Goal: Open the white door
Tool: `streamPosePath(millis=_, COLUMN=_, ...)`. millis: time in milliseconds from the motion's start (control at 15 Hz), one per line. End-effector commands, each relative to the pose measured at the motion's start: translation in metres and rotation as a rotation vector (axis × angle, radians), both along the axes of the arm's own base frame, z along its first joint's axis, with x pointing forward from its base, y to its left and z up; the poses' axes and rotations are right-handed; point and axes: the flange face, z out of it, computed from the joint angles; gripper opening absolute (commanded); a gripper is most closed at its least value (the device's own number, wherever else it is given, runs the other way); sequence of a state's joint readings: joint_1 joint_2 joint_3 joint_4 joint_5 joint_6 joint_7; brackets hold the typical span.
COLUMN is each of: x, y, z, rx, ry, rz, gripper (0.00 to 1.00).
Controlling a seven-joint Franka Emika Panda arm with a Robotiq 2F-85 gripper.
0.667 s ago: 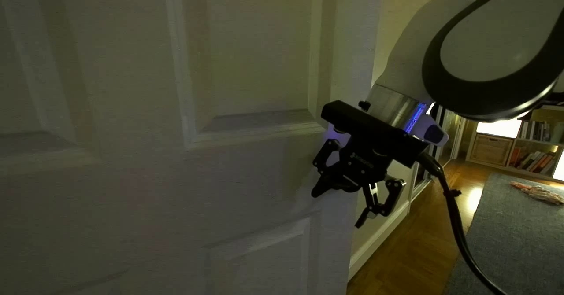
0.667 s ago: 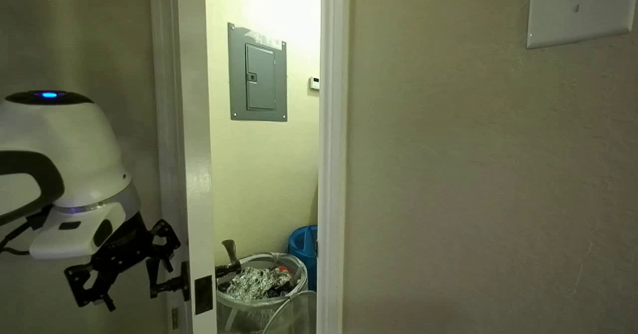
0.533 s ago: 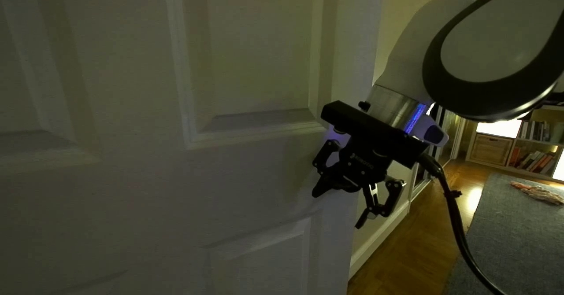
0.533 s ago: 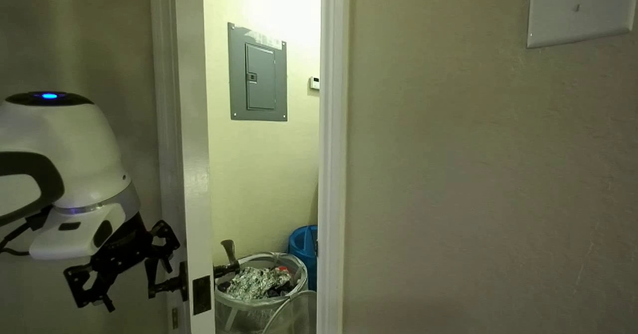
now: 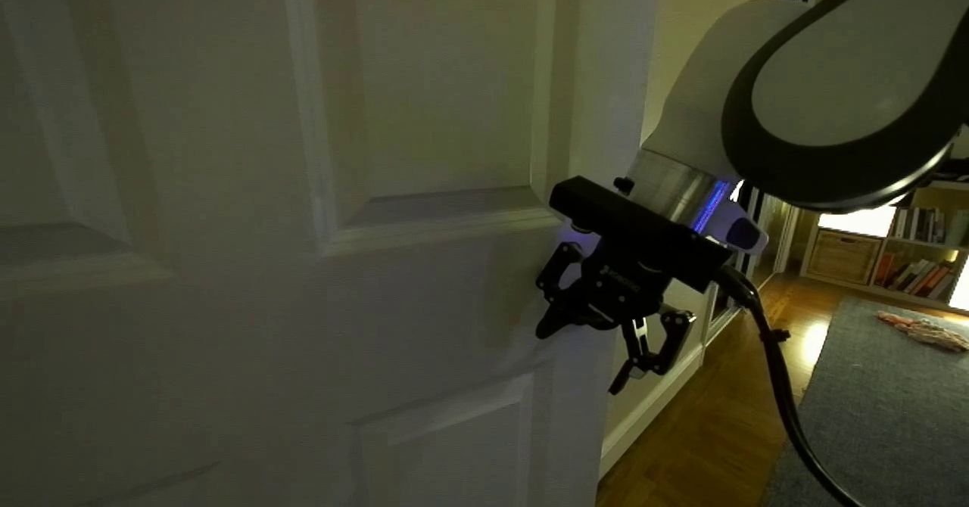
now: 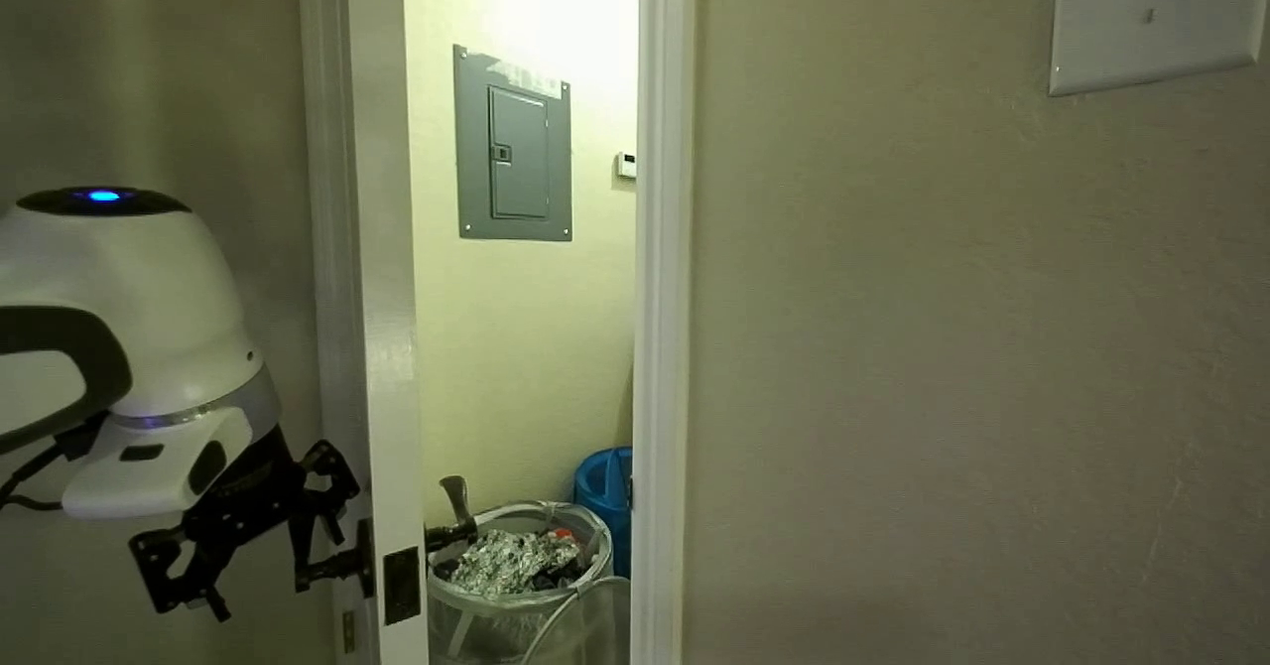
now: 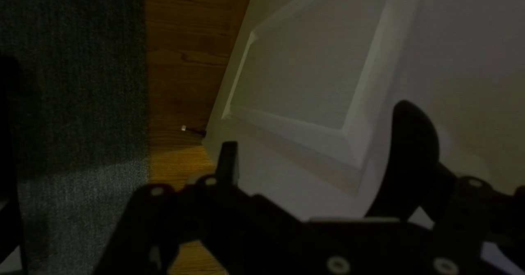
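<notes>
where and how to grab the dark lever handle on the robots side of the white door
I'd take the lever handle by its long bar, probably near the rounded tip, from above. The bar runs sideways and a neck holds it off the white door, so the fingers could likely straddle it, one behind and one outside.

The tall white panelled door (image 6: 391, 347) now stands slightly farther open, its edge shifted toward nine o'clock in an exterior view; the rounded white-and-black robot arm (image 6: 149, 278) sits a touch nearer six o'clock in both exterior views.
</notes>
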State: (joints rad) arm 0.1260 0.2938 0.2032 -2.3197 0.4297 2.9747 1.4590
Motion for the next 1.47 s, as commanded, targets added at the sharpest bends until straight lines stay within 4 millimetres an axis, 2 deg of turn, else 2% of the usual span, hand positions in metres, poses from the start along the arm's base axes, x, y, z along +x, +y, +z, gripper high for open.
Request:
streamPosePath(millis=0, x=0.026, y=0.035, z=0.045, rx=-0.033, ry=-0.038, rz=0.141, gripper=1.00)
streamPosePath(millis=67, x=0.028, y=0.035, z=0.044, rx=-0.030, ry=-0.035, rz=0.142, gripper=1.00)
streamPosePath(millis=133, x=0.001, y=0.000, z=0.001, rx=0.000, ry=0.000, rz=-0.001, gripper=1.00)
streamPosePath(millis=267, x=0.001, y=0.001, z=0.002, rx=-0.005, ry=-0.004, rz=0.013, gripper=1.00)
streamPosePath(millis=400, x=0.011, y=0.019, z=0.028, rx=-0.031, ry=-0.044, rz=0.105, gripper=1.00)
streamPosePath(millis=533, x=0.013, y=0.034, z=0.050, rx=-0.026, ry=-0.065, rz=0.136, gripper=1.00)
streamPosePath(millis=867, x=0.014, y=0.030, z=0.054, rx=-0.029, ry=-0.067, rz=0.135, gripper=1.00)
streamPosePath(millis=1000, x=0.019, y=0.036, z=0.057, rx=-0.020, ry=-0.069, rz=0.143, gripper=1.00)
streamPosePath(millis=1200, x=0.026, y=0.061, z=0.070, rx=-0.016, ry=-0.091, rz=0.215, gripper=1.00)
streamPosePath(millis=1400, x=0.020, y=0.091, z=0.093, rx=-0.018, ry=-0.123, rz=0.331, gripper=1.00)
